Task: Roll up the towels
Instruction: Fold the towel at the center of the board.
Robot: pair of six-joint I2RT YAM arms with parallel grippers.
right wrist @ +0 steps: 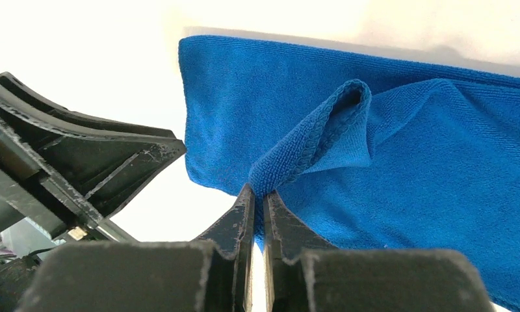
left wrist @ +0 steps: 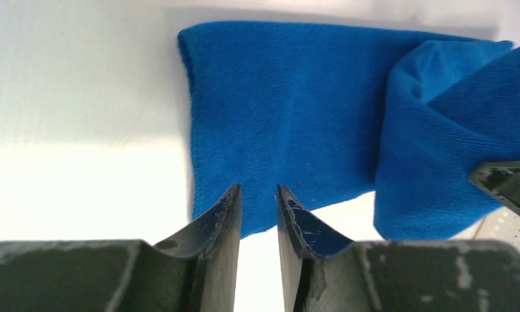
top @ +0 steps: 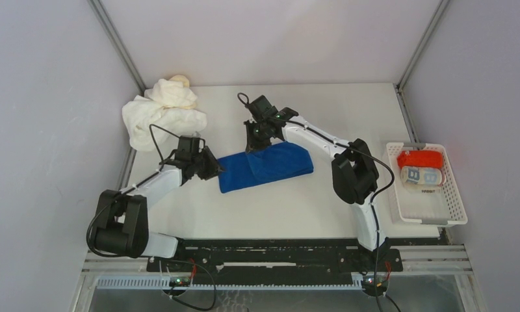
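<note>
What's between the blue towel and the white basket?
Just the right arm's black elbow, over bare table; nothing else separates the blue towel from the basket. The top view shows it.

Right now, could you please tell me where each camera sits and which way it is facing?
Top external: above and behind the arms, looking down at the table; both arms show, bases nearest.
Left wrist: on the left arm, looking along the left gripper at the blue towel; its fingers show, slightly apart.
Right wrist: on the right arm, looking along the right gripper, shut on the towel's hem; its fingers show.
Shared: both wrist views show the towel and part of the other gripper.
</note>
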